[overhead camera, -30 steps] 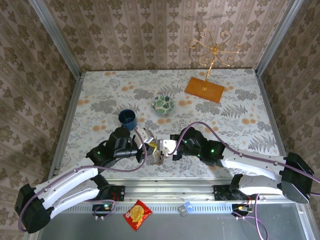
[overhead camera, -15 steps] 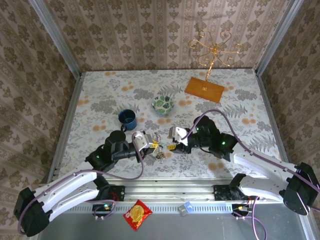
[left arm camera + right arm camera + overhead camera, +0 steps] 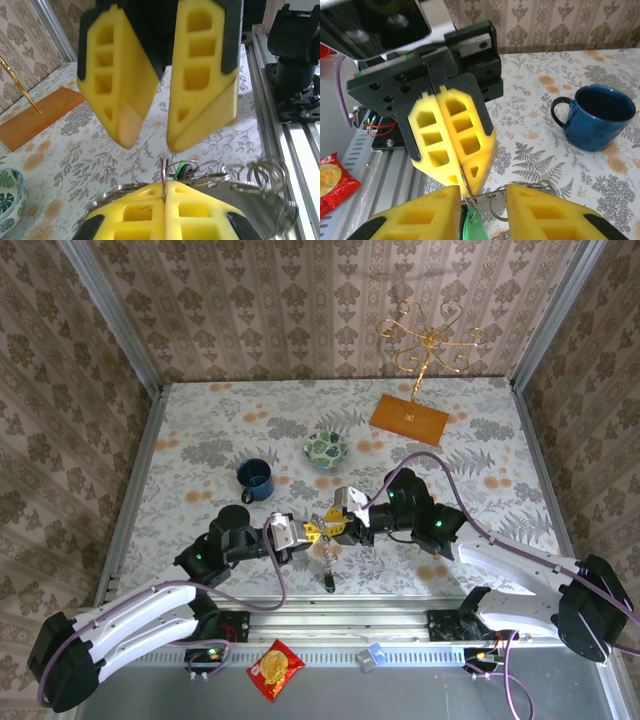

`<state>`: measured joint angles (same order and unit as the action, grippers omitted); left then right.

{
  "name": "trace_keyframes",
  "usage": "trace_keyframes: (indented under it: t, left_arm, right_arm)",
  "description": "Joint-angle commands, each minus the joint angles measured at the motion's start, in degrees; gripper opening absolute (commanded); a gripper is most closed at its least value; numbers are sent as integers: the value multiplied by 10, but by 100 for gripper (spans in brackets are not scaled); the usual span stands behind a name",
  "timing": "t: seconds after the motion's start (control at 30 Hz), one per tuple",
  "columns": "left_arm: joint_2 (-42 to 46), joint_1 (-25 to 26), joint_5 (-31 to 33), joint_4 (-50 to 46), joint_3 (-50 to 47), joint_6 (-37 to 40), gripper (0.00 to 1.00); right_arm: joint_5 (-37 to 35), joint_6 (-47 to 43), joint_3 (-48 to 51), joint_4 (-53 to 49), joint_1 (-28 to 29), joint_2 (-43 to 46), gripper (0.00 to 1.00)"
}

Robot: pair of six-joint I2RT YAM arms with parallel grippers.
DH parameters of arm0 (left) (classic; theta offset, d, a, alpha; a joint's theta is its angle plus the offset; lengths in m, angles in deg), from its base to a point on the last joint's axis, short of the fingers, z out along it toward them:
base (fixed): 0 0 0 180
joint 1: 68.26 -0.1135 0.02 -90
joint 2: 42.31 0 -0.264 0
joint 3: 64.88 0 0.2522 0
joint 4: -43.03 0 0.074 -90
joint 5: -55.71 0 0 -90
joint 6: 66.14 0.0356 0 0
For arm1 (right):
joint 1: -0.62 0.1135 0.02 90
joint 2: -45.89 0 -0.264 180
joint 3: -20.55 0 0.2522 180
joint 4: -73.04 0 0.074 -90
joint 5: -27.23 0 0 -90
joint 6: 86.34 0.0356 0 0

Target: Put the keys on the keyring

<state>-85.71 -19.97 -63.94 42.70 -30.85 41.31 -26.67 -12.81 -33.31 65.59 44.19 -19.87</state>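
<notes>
Right tool [image 3: 336,524] is back in. A second ago both tools were locked together well above the bench [image 3: 480,440]. Half a second ago the right had let go and backed off toward the right edge. Now it has swung in again and sits nose to nose with the left tool [image 3: 308,532], roughly mid-width of the bench, a little further in from the near edge than before.

Right tool: released, gap plain in both wrist views. The right wrist view shows the green key [image 3: 471,226] and a wire loop sitting in that gap with daylight either side, so nothing is gripped yet.

Left tool: clenched, pads flat together, no change. A thin metal edge is pinched between them. I read that as the keyring [image 3: 252,207], whose flat grey body pokes out beside the fingers. I can't fully separate it from the small split rings [image 3: 265,172] tangled with it.

The bunch now trails from the left tool toward the near edge, black key [image 3: 330,585] at the end. Can't tell if it hangs free or drags on the bench.

Meaning: looks like a regrip, not a finish. Right is lined up to close on the green key. Can't tell whether either key is threaded already. Blue mug [image 3: 255,478] and bowl [image 3: 326,448] are well clear.
</notes>
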Motion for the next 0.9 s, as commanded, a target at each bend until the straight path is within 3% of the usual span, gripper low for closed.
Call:
trace_keyframes:
  t: [0.0, 0.43, 0.47, 0.53, 0.57, 0.7, 0.8, 0.87]
  left_arm:
    - [0, 0, -19, 39, -2, 12, 0]
    - [-10, 0, -22, 66, -7, 6, 0]
    - [-11, 0, -22, 69, -7, 6, 0]
    - [-13, 0, -22, 75, -8, 3, 0]
    - [-14, 1, -20, 77, -9, 2, 0]
    - [-13, 0, 15, 73, -11, -4, 0]
    - [-6, 0, 33, 35, -4, -2, 19]
    - [-6, 0, 42, 2, 6, 5, 21]
  right_arm:
    - [15, -2, -2, 18, 5, -6, 29]
    - [15, -26, -10, -5, 12, -30, 22]
    - [15, -26, -12, -5, 12, -31, 20]
    - [17, -29, -14, -7, 12, -32, 3]
    - [18, -32, -15, -12, 12, -32, 0]
    - [4, -56, -30, -58, 12, -22, 0]
    - [-18, -80, -45, -104, 12, -9, 0]
    - [-27, -94, -58, -133, 12, -7, 0]
